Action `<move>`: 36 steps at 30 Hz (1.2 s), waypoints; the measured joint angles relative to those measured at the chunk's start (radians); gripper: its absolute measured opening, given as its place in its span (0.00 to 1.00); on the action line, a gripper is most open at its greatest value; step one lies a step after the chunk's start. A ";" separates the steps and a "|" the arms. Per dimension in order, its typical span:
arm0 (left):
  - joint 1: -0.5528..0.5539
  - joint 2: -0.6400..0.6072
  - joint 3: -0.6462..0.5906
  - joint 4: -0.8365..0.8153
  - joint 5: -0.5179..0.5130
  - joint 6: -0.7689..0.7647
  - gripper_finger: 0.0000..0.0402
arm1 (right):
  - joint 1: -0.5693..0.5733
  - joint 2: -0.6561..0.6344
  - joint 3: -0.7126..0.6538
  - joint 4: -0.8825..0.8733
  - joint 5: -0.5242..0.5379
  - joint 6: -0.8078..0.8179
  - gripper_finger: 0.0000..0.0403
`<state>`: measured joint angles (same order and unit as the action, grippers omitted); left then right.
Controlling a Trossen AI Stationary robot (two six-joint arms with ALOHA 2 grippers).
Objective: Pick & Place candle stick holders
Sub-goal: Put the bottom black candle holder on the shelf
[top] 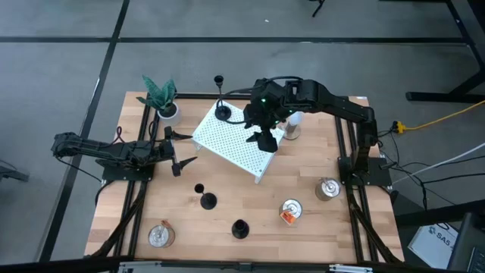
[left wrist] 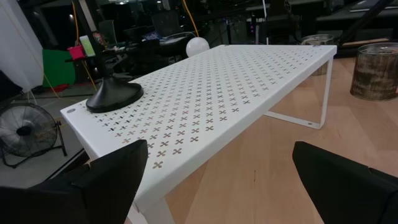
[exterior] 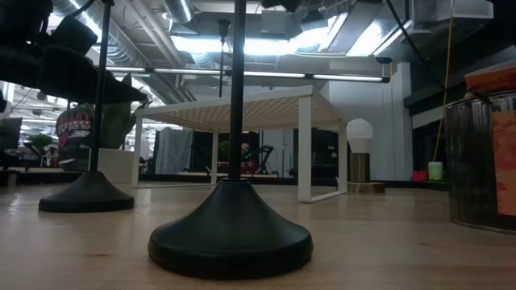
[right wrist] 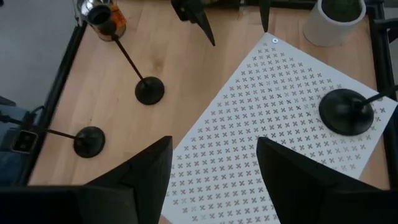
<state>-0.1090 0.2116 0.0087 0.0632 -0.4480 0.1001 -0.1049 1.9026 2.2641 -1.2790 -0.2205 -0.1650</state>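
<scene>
One black candle stick holder stands by its round base on the far left corner of a white perforated shelf; it also shows in the left wrist view and the right wrist view. Two more holders stand by their bases on the table, near the front; the low view shows them close up. My right gripper hovers open and empty above the shelf's middle. My left gripper is open and empty just left of the shelf.
A potted plant stands at the far left. Three tin cans stand near the front and right. A light bulb on a small stand is beside the shelf's right end. Bare wood lies between shelf and front holders.
</scene>
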 joint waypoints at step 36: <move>0.000 0.000 0.000 0.000 0.000 0.000 1.00 | 0.285 -0.565 -1.072 0.821 0.317 0.161 0.59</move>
<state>-0.1092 0.2115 0.0086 0.0633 -0.4480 0.1001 0.1800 1.3376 1.1918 -0.4584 0.0967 -0.0041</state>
